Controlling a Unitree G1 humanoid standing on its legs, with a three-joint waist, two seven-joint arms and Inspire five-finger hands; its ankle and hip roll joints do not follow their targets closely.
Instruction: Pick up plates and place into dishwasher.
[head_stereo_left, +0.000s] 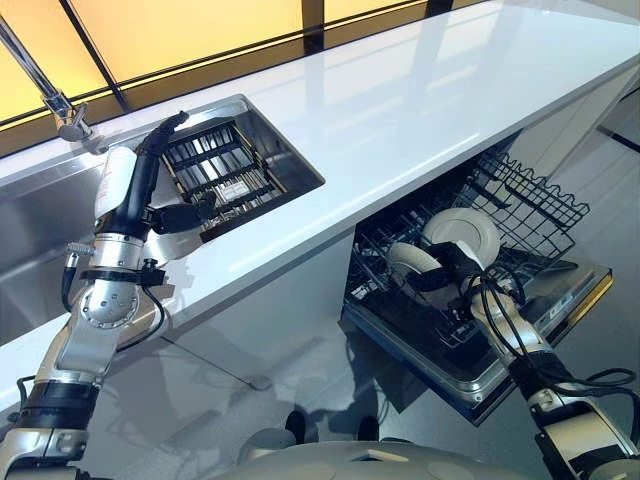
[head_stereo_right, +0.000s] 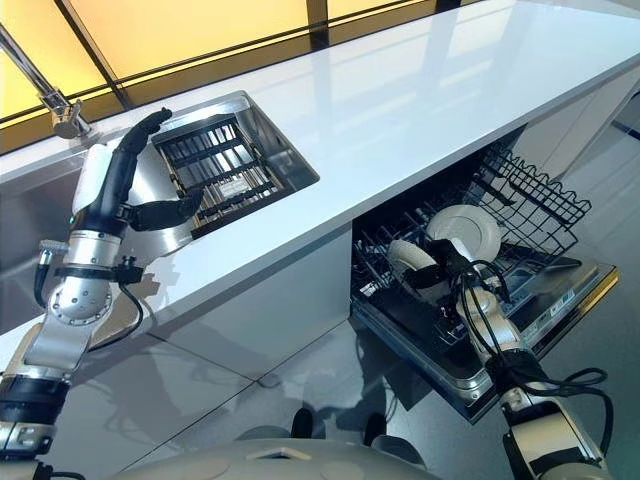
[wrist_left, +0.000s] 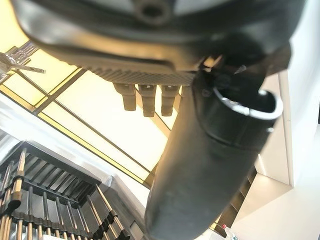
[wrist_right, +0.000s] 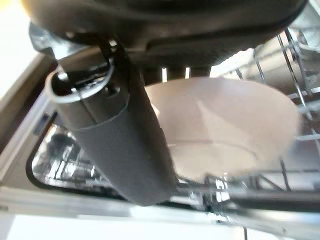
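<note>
Two plates are in the rack (head_stereo_left: 520, 200) (countertop (head_stereo_left: 420, 110) overhanging).

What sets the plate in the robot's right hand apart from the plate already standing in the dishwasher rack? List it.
The held plate sits nearer the rack's front, gripped by the right hand; the standing plate is free, deeper in the dishwasher rack. The held one is partly hidden; the other shows its face. Both are white.

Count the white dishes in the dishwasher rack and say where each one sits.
2. One plate stands upright toward the back of the dishwasher rack. A second white dish sits in front of it, pinched by the right hand. Others may be hidden behind the arm.
</note>
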